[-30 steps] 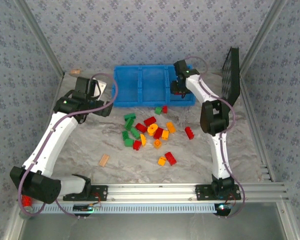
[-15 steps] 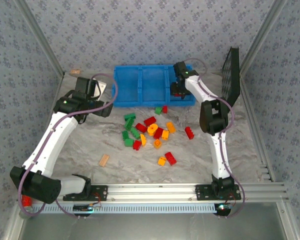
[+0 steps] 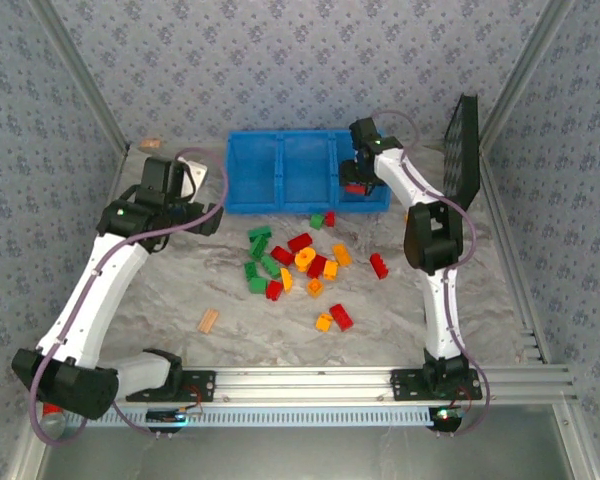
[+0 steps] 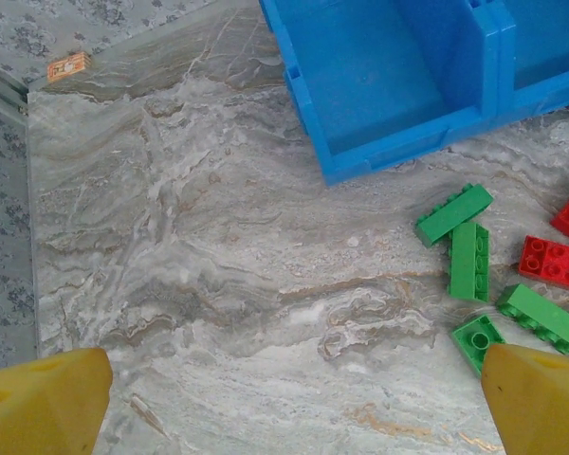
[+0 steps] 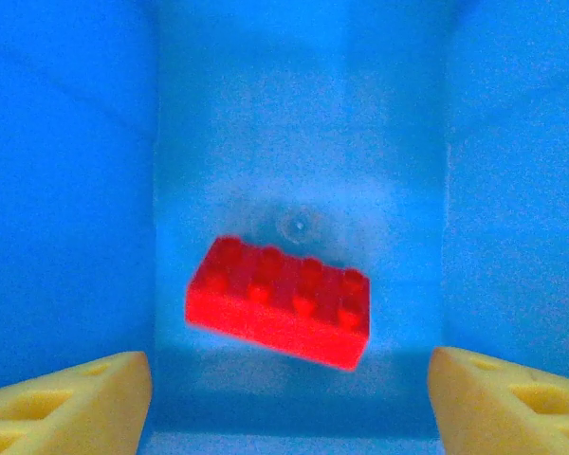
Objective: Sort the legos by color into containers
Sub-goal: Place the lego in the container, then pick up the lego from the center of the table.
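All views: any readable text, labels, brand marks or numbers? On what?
No text can be read in any view.
red brick: studs too blurred to show any mark.
small tan block: faint dark marks, too small to read.
blue bin: plain walls, no label visible.

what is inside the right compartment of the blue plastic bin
One red rectangular plastic lego brick, seen by the right wrist camera. From above, the right gripper covers part of that compartment, so more could hide there.
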Action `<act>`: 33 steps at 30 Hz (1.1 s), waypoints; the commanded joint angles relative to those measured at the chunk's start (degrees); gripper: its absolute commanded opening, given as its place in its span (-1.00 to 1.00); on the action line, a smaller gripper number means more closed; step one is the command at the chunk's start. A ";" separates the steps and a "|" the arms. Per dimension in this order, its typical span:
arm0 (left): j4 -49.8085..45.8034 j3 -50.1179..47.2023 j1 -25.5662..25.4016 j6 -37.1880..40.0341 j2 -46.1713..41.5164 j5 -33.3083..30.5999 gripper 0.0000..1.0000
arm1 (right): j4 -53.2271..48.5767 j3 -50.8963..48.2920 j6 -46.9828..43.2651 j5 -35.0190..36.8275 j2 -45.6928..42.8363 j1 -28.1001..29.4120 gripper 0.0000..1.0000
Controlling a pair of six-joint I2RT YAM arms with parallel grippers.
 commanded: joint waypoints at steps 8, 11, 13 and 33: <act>-1.88 -1.24 -0.46 -3.50 -2.03 3.15 1.00 | 1.33 -10.52 -0.01 -2.98 -13.61 0.55 0.44; -1.73 -2.14 -0.68 -4.77 -1.98 4.51 1.00 | 1.31 -17.25 -0.48 -3.63 -19.39 0.38 0.42; -1.36 -2.67 -0.89 -5.25 -1.73 5.33 1.00 | 1.70 -22.81 -1.42 -4.36 -23.43 0.35 0.41; 7.39 5.68 -18.23 -26.17 18.06 6.97 0.97 | 9.13 -64.22 3.62 -7.41 -46.06 1.89 0.46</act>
